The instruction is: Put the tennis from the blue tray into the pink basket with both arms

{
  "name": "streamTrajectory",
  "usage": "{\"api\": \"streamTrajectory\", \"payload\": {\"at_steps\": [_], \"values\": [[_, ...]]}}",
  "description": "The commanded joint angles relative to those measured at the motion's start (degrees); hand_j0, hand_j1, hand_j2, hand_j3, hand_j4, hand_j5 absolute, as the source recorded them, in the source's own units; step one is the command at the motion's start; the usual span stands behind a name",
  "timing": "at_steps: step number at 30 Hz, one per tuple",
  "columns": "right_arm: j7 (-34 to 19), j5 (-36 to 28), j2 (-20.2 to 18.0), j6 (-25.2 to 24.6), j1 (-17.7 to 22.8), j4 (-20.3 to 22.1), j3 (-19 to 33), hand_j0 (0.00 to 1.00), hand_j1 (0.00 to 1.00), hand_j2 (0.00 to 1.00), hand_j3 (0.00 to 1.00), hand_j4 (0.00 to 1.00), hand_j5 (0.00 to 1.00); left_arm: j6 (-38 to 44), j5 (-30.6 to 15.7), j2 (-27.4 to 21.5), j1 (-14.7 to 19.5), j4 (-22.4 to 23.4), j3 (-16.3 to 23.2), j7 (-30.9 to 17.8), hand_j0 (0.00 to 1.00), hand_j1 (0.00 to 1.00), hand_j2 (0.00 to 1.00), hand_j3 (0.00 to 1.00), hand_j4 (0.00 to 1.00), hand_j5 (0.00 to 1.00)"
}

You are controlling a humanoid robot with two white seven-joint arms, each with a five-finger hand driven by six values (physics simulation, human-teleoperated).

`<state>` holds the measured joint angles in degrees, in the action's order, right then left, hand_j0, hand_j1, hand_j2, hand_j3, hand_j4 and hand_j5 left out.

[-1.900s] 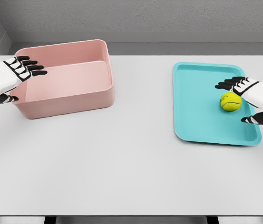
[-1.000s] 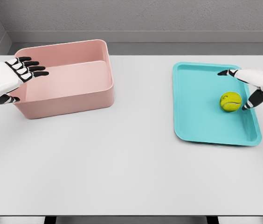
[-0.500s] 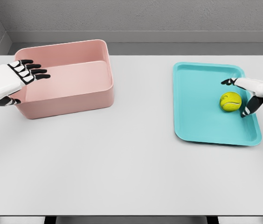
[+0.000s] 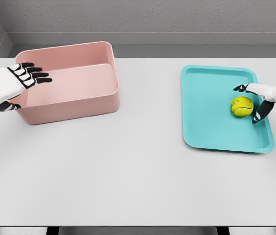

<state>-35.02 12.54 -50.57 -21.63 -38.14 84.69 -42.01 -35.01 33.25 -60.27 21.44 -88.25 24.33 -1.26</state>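
Note:
A yellow tennis ball (image 4: pixel 242 106) lies on the right half of the blue tray (image 4: pixel 211 117). My right hand (image 4: pixel 249 103) comes in from the right edge, its fingers spread around the ball's right side, one fingertip (image 4: pixel 237 88) above it and one (image 4: pixel 255 120) below; it is open and does not hold the ball. The pink basket (image 4: pixel 67 81) stands at the far left of the table. My left hand (image 4: pixel 18 81) hovers over the basket's left rim, fingers extended and holding nothing.
The white table (image 4: pixel 128 166) spreads wide between basket and tray and toward the front edge. A grey wall runs behind the table's far edge.
The right hand has turned and drawn down toward the ball, its fingers now flanking it more closely. The left hand has barely shifted over the basket's rim. The ball has stayed put.

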Motion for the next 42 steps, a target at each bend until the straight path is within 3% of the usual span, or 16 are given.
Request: {"api": "streamTrajectory", "payload": {"at_steps": [1,6,9,14,32,42], "values": [[0.0,0.1,0.0,0.1,0.0,-0.5,-0.3,1.00,1.00,1.00,1.00,1.00,1.00,0.0,-0.4,-0.1,-0.1,0.0,-0.1,0.0,1.00,1.00,1.00,1.00,1.00,1.00],[0.0,0.2,0.1,0.1,-0.1,-0.6,-1.4,0.97,0.97,0.97,0.97,0.97,0.97,0.0,-0.3,-0.1,0.0,0.1,-0.2,-0.1,1.00,1.00,1.00,1.00,1.00,1.00],[0.0,1.0,0.1,0.4,-0.2,-0.4,-1.4,0.62,0.62,0.62,0.62,0.62,0.62,0.0,-0.3,-0.1,-0.1,0.1,-0.3,-0.1,1.00,1.00,1.00,1.00,1.00,1.00],[0.0,1.2,0.1,0.4,-0.1,-0.2,-1.5,0.53,0.53,0.53,0.53,0.53,0.53,0.0,-0.3,-0.1,-0.1,0.1,-0.3,-0.1,1.00,1.00,1.00,1.00,1.00,1.00],[0.0,1.2,-0.4,1.1,-2.9,1.6,-0.8,0.51,0.51,0.51,0.51,0.51,0.51,0.0,-0.3,-0.2,-0.1,0.2,-0.4,-0.1,1.00,1.00,1.00,1.00,1.00,1.00],[0.0,1.0,-0.1,4.9,-3.3,9.6,-0.7,0.50,0.50,0.50,0.50,0.50,0.50,0.0,-0.4,-0.2,-0.1,0.1,-0.4,-0.1,1.00,1.00,1.00,1.00,1.00,1.00]]}}
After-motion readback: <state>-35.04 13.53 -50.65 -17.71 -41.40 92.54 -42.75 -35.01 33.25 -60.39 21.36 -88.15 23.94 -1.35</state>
